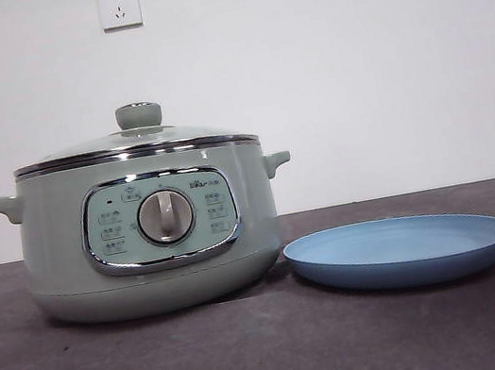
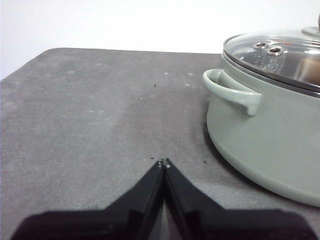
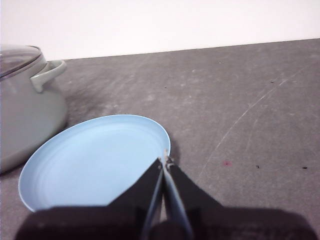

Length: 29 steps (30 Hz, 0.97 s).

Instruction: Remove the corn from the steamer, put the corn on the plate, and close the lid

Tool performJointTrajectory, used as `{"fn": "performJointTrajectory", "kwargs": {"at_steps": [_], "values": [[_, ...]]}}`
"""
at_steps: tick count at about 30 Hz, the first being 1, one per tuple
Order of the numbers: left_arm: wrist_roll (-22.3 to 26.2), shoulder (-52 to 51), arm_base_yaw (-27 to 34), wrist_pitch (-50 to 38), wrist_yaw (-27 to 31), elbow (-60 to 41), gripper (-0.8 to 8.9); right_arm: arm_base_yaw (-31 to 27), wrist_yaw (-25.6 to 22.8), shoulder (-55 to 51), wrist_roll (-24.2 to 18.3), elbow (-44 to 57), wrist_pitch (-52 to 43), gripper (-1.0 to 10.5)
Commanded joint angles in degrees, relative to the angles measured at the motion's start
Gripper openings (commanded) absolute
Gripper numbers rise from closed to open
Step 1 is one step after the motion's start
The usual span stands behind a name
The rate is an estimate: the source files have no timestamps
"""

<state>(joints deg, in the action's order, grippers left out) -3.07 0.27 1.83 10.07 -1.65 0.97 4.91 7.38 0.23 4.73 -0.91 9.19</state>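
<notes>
Fingers of both grippers are pressed together and hold nothing. My left gripper [image 2: 163, 162] hangs over bare surface [image 2: 100, 125] beside the steamer [image 1: 148, 231], on its handle side; my right gripper [image 3: 165, 161] hangs just at the near rim of the plate [image 3: 95, 160].

I see the lid [image 1: 134, 140] sitting flat on the steamer, so nothing of the task is done yet. I cannot see the corn anywhere — I judge it is inside, but the glass shows me only reflections and a vague warm patch.

The lid comes first, I think. It is glass with a chrome rim, so probably rather heavy for its size and fragile if dropped. The only good place to hold is the knob [image 1: 138, 115], pale green and smooth. I would close around its narrow waist, under the wider top, so it cannot slide out.

The corn, once visible, should be light and stiff, but glossy and tapered; I would grip it across the middle, not near the thin end.

The plate is empty and lies just beside the steamer.
</notes>
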Motion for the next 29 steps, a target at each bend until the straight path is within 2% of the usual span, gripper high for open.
{"fn": "performJointTrajectory", "kwargs": {"at_steps": [1, 6, 10, 12, 19, 24, 29], "values": [[-0.37, -0.11, 0.15, -1.20, -0.07, -0.79, -0.03, 0.13, -0.02, -0.15, 0.63, 0.61, -0.22, 0.0], [-0.59, -0.11, 0.15, -1.49, -0.96, -0.72, -0.07, 0.13, 0.15, -0.15, 5.90, 0.59, -2.89, 0.0], [-6.75, -0.11, 0.15, -1.42, -5.07, 0.72, -0.08, 0.13, 0.24, 0.26, 13.79, -0.94, -3.56, -0.1], [-8.92, -0.09, 0.15, -1.14, -5.84, 2.23, -0.08, 0.13, 1.18, 1.05, 15.02, -2.29, -3.56, -0.1], [-10.78, 1.40, 0.15, 4.94, -7.58, 11.85, -0.08, 0.13, 6.05, 8.15, 15.37, -10.45, -3.10, -0.1], [-10.67, 6.23, 0.15, 11.02, -13.09, 19.78, -0.07, 0.15, 13.97, 18.05, 15.06, -20.48, 0.37, -0.1], [-9.70, 13.38, 0.13, 18.25, -19.85, 27.85, -0.08, 0.15, 24.04, 29.66, 8.31, -33.44, 10.91, -0.1]]}}
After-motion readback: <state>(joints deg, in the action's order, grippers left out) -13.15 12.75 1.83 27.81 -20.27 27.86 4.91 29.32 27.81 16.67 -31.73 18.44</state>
